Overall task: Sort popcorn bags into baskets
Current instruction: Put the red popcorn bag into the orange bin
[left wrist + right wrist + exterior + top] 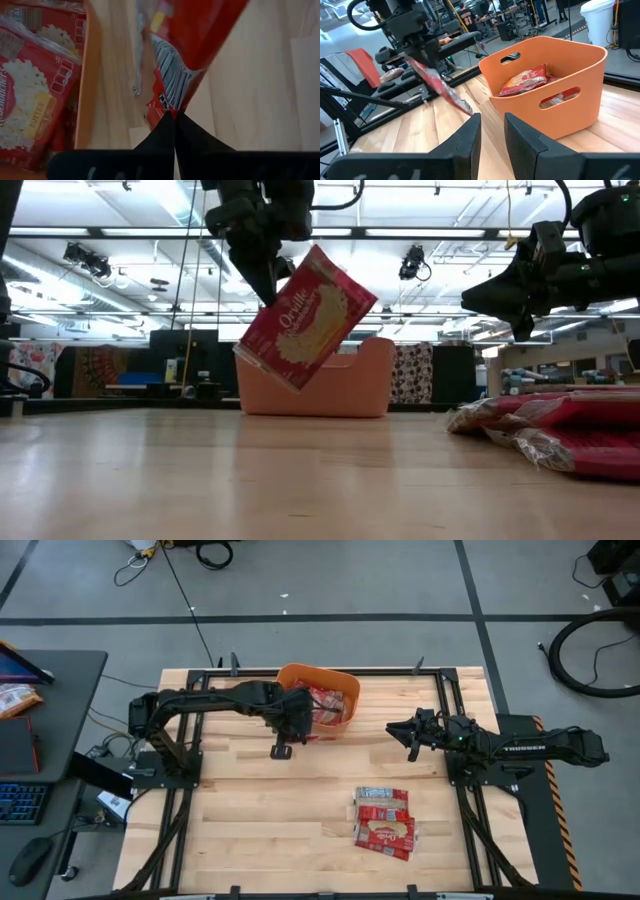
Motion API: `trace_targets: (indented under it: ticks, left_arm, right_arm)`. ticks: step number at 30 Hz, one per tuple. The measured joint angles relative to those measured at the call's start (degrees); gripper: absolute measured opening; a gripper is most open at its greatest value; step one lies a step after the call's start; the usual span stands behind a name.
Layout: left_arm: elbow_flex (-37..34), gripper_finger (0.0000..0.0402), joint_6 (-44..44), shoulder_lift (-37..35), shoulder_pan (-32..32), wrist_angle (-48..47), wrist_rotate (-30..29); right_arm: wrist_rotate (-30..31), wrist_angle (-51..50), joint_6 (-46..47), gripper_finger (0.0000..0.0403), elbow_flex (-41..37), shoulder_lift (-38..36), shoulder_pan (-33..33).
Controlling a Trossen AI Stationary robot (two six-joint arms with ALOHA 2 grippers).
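My left gripper (266,285) is shut on a red popcorn bag (308,320), which hangs above the table just in front of the orange basket (316,386). In the high view the gripper (288,728) stands at the basket's (345,690) near left side. More red bags (325,700) lie inside the basket. A stack of popcorn bags (385,820) rests flat on the table toward the near right. My right gripper (410,735) hovers open to the right of the basket with nothing between its fingers (470,135). My left gripper pinches the bag between its two fingers at one edge, beside the barcode (169,106). The fingers (162,132) come from above, slanting down. The bag hangs tilted below them, lifted clear of the table, one corner (290,385) lowest.
Black frame rails (450,700) run along the table's edges. Bare wood (250,820) lies at the near left, between the basket and the stack. A desk with a keyboard (20,802) stands beyond the left edge.
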Motion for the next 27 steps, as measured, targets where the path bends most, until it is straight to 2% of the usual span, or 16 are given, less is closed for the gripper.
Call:
trace_targets:
  ticks: [2, 6, 14, 24, 27]
  left_arm:
    - [0.0, 0.0001, 0.2, 0.0, 0.7, 0.3, 1.8]
    - [0.0, 0.0001, 0.0, 0.0, 3.6, 2.0, 9.5]
    - [0.0, 0.0, 0.5, -0.1, 12.4, 2.3, 16.5]
    - [0.0, 0.0, -0.2, -0.1, 21.3, 12.7, 27.1]
    - [-0.2, 0.0, -3.6, -0.2, 23.1, 17.8, 28.9]
  right_arm:
    - [0.0, 0.0, 0.0, 0.009, 0.0, 0.0, 0.0]
    - [0.0, 0.0, 0.0, 0.009, 0.0, 0.0, 0.0]
    - [0.0, 0.0, 0.0, 0.009, 0.0, 0.0, 0.0]
    - [0.0, 0.0, 0.0, 0.009, 0.0, 0.0, 0.0]
    - [0.0, 0.0, 0.0, 0.009, 0.0, 0.0, 0.0]
